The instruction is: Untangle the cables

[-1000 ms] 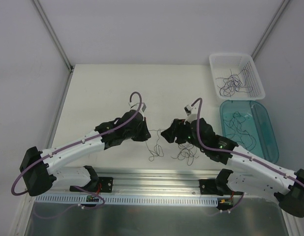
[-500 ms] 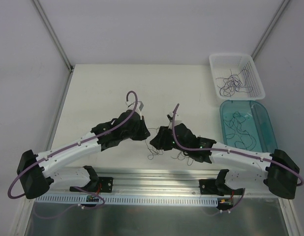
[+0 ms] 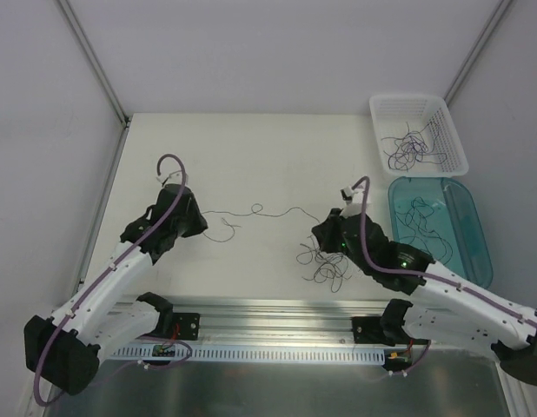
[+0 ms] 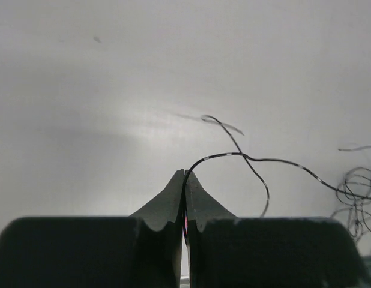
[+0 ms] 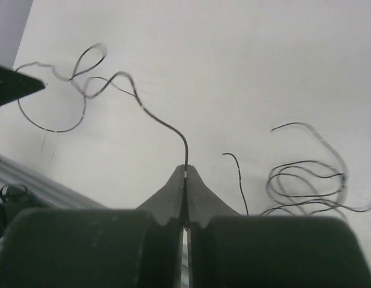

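One thin dark cable strand lies stretched across the table between my two grippers. My left gripper is shut on its left end, and in the left wrist view the strand curves out from the closed tips of that gripper. My right gripper is shut on the other end, where the strand rises from the tips of this gripper. A wad of curly cables lies just in front of the right gripper, and the right wrist view shows their loops.
A white basket at the back right holds loose strands. A teal tray in front of it holds more. A metal rail runs along the near table edge, between the arm bases.
The arms have drawn apart, the left to the left and the right to the right. The right gripper has shut on the strand, which now stretches out of the wad.
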Available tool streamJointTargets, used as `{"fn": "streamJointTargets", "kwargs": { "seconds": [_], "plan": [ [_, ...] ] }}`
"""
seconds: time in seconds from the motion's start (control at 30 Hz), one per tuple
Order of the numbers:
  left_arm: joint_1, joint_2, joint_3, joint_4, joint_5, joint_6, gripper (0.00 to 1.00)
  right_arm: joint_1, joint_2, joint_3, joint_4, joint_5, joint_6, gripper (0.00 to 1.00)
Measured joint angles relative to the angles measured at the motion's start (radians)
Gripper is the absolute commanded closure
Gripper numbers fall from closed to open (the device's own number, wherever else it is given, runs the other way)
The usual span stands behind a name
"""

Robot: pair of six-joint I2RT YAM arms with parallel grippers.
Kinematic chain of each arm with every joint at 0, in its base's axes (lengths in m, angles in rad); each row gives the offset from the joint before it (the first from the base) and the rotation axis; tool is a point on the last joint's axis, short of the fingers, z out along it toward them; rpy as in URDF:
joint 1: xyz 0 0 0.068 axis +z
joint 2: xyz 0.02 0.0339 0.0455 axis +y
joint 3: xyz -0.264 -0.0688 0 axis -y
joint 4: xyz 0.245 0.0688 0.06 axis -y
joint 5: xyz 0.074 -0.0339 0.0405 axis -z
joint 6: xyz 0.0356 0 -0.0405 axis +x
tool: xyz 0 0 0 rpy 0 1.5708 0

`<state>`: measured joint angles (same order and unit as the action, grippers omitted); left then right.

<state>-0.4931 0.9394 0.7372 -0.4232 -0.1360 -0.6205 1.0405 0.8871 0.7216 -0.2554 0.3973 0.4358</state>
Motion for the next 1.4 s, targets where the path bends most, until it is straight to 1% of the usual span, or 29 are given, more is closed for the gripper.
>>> {"fn": "streamJointTargets", "kwargs": {
  "seconds": [0.17,0.23,0.3,0.33,0.4,0.53,0.63,0.73,0.8,0.9,1.0,1.07,1.1,1.17,1.2,1.27,1.3,1.4],
  "plan": [
    [0.215,-0.024,0.035,-0.122,-0.092,0.123,1.0,-0.094,-0.163,0.095,-0.154,0.093,-0.092,0.99],
    [0.267,-0.023,0.071,-0.163,-0.132,0.168,1.0,-0.129,-0.198,0.14,-0.204,0.104,-0.128,0.99],
    [0.307,-0.023,0.116,-0.177,-0.129,0.212,1.0,-0.145,-0.208,0.175,-0.228,0.085,-0.158,0.99],
    [0.331,-0.022,0.139,-0.178,-0.112,0.23,1.0,-0.151,-0.209,0.192,-0.24,0.073,-0.172,0.99],
    [0.429,-0.021,0.173,-0.176,-0.066,0.262,1.0,-0.174,-0.2,0.206,-0.253,0.045,-0.199,0.99],
    [0.595,-0.009,0.19,-0.185,0.01,0.265,1.0,-0.235,-0.204,0.207,-0.284,-0.003,-0.232,0.99],
    [0.674,-0.008,0.179,-0.18,0.141,0.24,1.0,-0.288,-0.216,0.207,-0.294,-0.062,-0.242,0.99],
    [0.716,-0.008,0.157,-0.144,0.273,0.217,1.0,-0.316,-0.209,0.207,-0.293,-0.121,-0.25,0.99],
    [0.718,-0.007,0.134,-0.111,0.362,0.209,1.0,-0.328,-0.187,0.206,-0.279,-0.166,-0.246,0.99],
    [0.666,-0.007,0.094,-0.069,0.463,0.205,1.0,-0.332,-0.119,0.195,-0.202,-0.249,-0.222,0.99],
    [0.554,-0.008,0.047,-0.035,0.525,0.191,1.0,-0.322,-0.011,0.175,-0.099,-0.333,-0.19,0.99],
    [0.457,-0.01,0.006,0.001,0.554,0.163,1.0,-0.297,0.069,0.167,-0.047,-0.36,-0.176,0.99],
    [0.421,-0.01,-0.015,0.023,0.563,0.15,0.99,-0.279,0.107,0.166,-0.026,-0.369,-0.172,0.99],
    [0.338,-0.006,-0.063,0.071,0.579,0.108,0.93,-0.243,0.174,0.166,0.021,-0.377,-0.163,0.99],
    [0.309,-0.002,-0.079,0.09,0.581,0.095,0.83,-0.223,0.21,0.166,0.044,-0.378,-0.158,0.99],
    [0.239,0.024,-0.111,0.131,0.581,0.063,0.71,-0.19,0.28,0.167,0.09,-0.377,-0.146,0.99],
    [0.208,0.039,-0.122,0.145,0.577,0.05,0.57,-0.175,0.315,0.167,0.111,-0.376,-0.136,0.99],
    [0.156,0.058,-0.14,0.176,0.573,0.024,0.36,-0.153,0.402,0.167,0.157,-0.373,-0.113,0.99]
  ]
}}
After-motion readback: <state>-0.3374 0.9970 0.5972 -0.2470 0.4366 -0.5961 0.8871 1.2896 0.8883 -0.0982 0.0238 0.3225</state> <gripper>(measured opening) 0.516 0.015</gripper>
